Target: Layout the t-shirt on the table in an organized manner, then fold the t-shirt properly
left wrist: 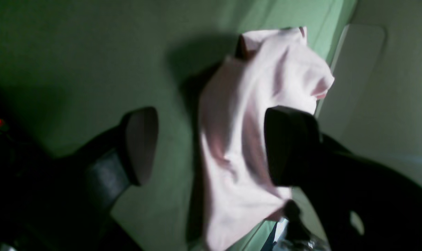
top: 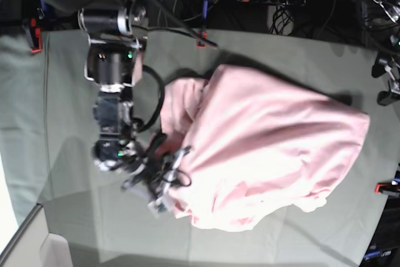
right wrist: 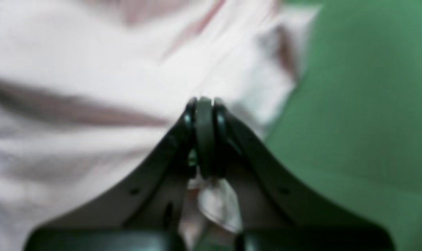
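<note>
**A:** What does the surface look like, going from the left of the base view?

**B:** The wide flat table under its creased pale grey-green cloth (top: 69, 173) fills the view, with dark cables and equipment behind its far edge and a small red-and-black clamp (top: 35, 34) at the far left corner. Just left of the shirt, the right arm reaches down over the cloth. The large, thin pale pink cotton t-shirt (top: 262, 142) lies in a loose rumpled mound on the middle and right of the table. No lettering shows.

**A:** So how far along is the task?

**B:** I judge it barely begun. The t-shirt is bunched, with no sleeve or hem spread flat, so the whole laying-out and every fold are left to do.

**A:** And the grippers?

**B:** The right gripper (right wrist: 204, 104) sits at the t-shirt's left edge with its black jaws pressed together. In the right wrist view pink cloth lies all round the tips and a pale scrap shows between the finger bases, so I take it to be pinching the t-shirt's edge. The left gripper (left wrist: 211, 146) is at the right edge of the base view; in its own wrist view its jaws stand spread wide, empty, with the t-shirt lying on the table beyond them.
</note>
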Available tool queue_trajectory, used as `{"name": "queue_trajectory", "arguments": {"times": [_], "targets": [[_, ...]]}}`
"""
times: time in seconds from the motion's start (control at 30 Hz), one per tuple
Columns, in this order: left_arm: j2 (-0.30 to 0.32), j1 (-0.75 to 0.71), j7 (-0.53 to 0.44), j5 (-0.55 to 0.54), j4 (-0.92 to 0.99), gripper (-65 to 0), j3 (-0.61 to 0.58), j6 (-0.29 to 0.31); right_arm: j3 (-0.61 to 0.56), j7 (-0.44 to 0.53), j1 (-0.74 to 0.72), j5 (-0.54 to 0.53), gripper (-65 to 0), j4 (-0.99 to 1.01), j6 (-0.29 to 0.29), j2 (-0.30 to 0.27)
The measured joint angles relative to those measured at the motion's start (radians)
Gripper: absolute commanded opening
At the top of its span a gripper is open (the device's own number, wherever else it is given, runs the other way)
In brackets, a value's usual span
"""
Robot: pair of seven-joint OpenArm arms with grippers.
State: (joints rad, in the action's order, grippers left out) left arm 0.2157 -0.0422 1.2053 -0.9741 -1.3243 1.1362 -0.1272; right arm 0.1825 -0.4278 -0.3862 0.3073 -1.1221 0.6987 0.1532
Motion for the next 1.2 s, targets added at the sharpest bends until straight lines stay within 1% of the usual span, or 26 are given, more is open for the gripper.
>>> {"name": "queue_trajectory", "arguments": {"times": [0.07, 0.17, 0.27, 0.37, 0.43, 0.53, 0.57, 0.63, 0.77, 0.8, 0.87, 0.9, 0.93, 1.0, 1.07, 1.13, 1.2], "targets": [[0.000, 0.002, 0.000, -0.021, 0.000, -19.3, -0.002, 0.003, 0.010, -0.035, 0.046, 0.000, -65.0, -0.134, 0.000, -0.006], [0.000, 0.000, 0.000, -0.069, 0.000, -19.3, -0.002, 0.012, 0.078, -0.085, 0.124, -0.005, -65.0, -0.324, 0.007, -0.025], [-0.002, 0.007, -0.001, -0.098, 0.000, -19.3, -0.003, 0.019, 0.185, -0.118, 0.189, -0.008, -65.0, -0.476, 0.007, -0.031], [-0.031, 0.045, -0.002, -0.101, 0.000, -19.3, -0.003, 0.018, 0.327, -0.134, 0.236, -0.008, -65.0, -0.562, 0.007, -0.035], [-0.045, 0.059, -0.002, -0.102, 0.000, -19.3, -0.026, 0.018, 0.419, -0.140, 0.266, -0.009, -65.0, -0.601, 0.008, -0.052], [-0.054, 0.066, -0.013, -0.105, 0.000, -19.3, -0.102, 0.018, 0.546, -0.137, 0.296, -0.008, -65.0, -0.615, 0.008, -0.088], [-0.063, 0.071, -0.011, -0.105, 0.001, -19.3, -0.129, 0.018, 0.597, -0.137, 0.308, -0.005, -65.0, -0.615, 0.008, -0.094], [-0.080, 0.087, -0.012, -0.104, 0.006, -19.0, -0.183, 0.016, 0.661, -0.140, 0.333, 0.000, -65.0, -0.609, 0.004, -0.099], [-0.131, 0.130, -0.013, -0.102, 0.007, -18.8, -0.272, 0.015, 0.680, -0.140, 0.401, 0.000, -65.0, -0.575, 0.004, -0.096], [-0.141, 0.138, -0.009, -0.091, 0.007, -18.8, -0.299, 0.013, 0.679, -0.147, 0.407, 0.000, -65.0, -0.573, 0.004, -0.090], [-0.165, 0.149, -0.012, -0.036, 0.007, -18.8, -0.350, -0.005, 0.676, -0.146, 0.408, 0.000, -64.4, -0.574, 0.004, -0.087], [-0.178, 0.153, -0.017, -0.006, 0.006, -18.8, -0.373, -0.008, 0.674, -0.142, 0.406, 0.000, -62.1, -0.577, 0.003, -0.089], [-0.195, 0.156, -0.017, 0.028, 0.006, -18.8, -0.400, -0.011, 0.674, -0.136, 0.403, -0.001, -58.4, -0.581, 0.003, -0.090], [-0.237, 0.159, -0.016, 0.079, 0.002, -18.1, -0.462, -0.014, 0.674, -0.138, 0.408, -0.004, -48.3, -0.610, 0.004, -0.092], [-0.284, 0.158, -0.011, 0.122, -0.002, -14.0, -0.520, -0.015, 0.674, -0.136, 0.431, -0.011, -38.5, -0.660, 0.003, -0.103], [-0.312, 0.153, -0.010, 0.172, -0.002, -10.4, -0.576, -0.015, 0.681, -0.146, 0.438, 0.004, -31.5, -0.702, 0.003, -0.106], [-0.322, 0.148, -0.010, 0.196, -0.002, -8.1, -0.618, -0.015, 0.680, -0.148, 0.434, -0.023, -28.3, -0.740, 0.003, -0.103]]}}
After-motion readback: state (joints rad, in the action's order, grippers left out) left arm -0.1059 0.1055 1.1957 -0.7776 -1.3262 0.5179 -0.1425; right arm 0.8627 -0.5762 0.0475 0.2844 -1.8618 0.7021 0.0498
